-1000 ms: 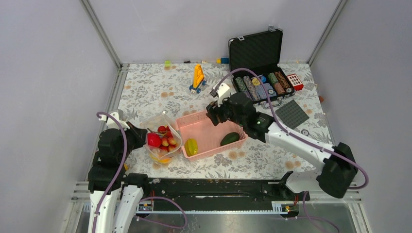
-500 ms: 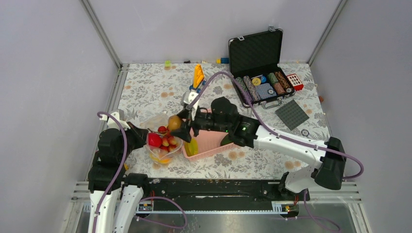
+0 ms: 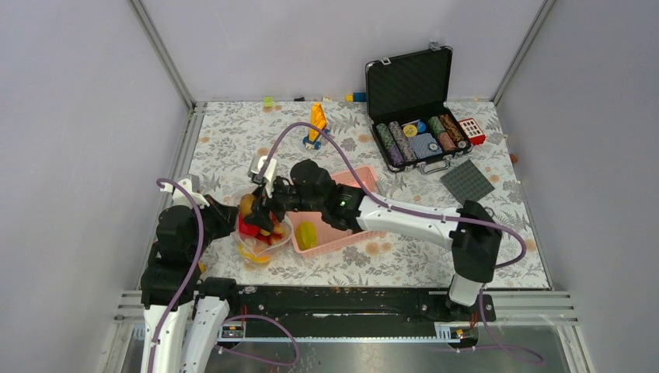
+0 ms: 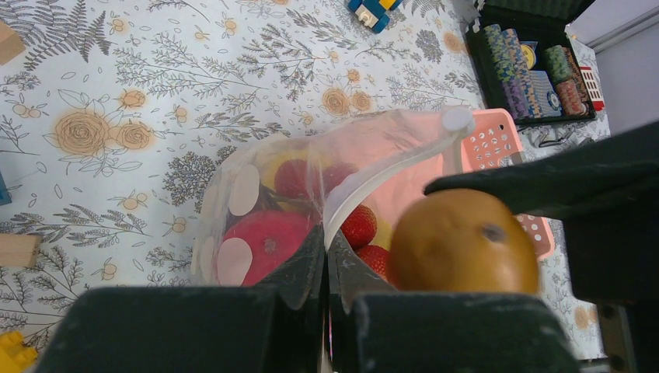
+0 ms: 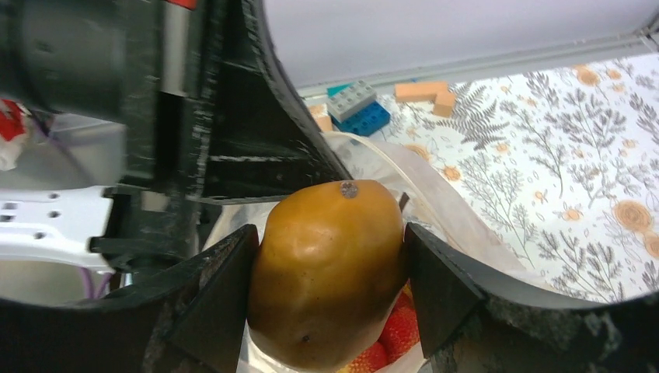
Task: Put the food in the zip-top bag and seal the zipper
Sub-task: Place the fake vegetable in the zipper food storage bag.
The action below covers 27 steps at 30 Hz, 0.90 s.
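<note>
The clear dotted zip-top bag lies open left of the pink basket, holding red, yellow and strawberry toy food. My left gripper is shut on the bag's near rim, the zipper strip. My right gripper is shut on a brown-yellow pear-shaped toy fruit and holds it just over the bag's mouth; the fruit also shows in the left wrist view. Strawberries show under it. A yellow star-shaped fruit lies in the basket.
An open black case of poker chips stands at the back right, a grey baseplate beside it. A yellow-and-blue toy stands at the back middle. Small bricks lie near the left wall.
My right arm has swung left from the basket with the brown-yellow fruit, now over the bag's mouth. The left gripper has kept its hold on the bag's rim.
</note>
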Each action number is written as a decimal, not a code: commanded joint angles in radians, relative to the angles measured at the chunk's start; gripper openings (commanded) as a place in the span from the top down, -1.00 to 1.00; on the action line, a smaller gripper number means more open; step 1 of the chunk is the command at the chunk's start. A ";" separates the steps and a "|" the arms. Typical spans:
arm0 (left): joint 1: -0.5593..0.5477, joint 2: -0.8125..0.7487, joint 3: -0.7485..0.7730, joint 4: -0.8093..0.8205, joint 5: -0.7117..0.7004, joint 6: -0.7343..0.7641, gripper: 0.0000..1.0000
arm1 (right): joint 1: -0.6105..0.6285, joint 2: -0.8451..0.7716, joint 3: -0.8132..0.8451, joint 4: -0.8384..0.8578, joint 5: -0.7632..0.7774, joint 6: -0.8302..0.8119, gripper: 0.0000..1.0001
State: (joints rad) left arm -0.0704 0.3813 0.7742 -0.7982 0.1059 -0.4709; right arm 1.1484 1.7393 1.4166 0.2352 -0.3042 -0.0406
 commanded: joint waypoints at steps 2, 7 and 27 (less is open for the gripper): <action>0.020 -0.006 -0.004 0.073 0.023 0.008 1.00 | 0.008 0.046 0.052 0.032 0.139 -0.018 0.53; 0.020 -0.003 -0.004 0.071 0.027 0.008 1.00 | 0.010 0.056 0.029 0.058 0.263 0.019 0.32; 0.025 -0.007 -0.004 0.071 0.020 0.006 1.00 | 0.054 0.072 0.110 -0.089 0.340 0.000 -0.99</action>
State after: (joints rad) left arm -0.0673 0.3813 0.7692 -0.7910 0.1097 -0.4709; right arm 1.1904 1.8194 1.4754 0.1642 0.0013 -0.0231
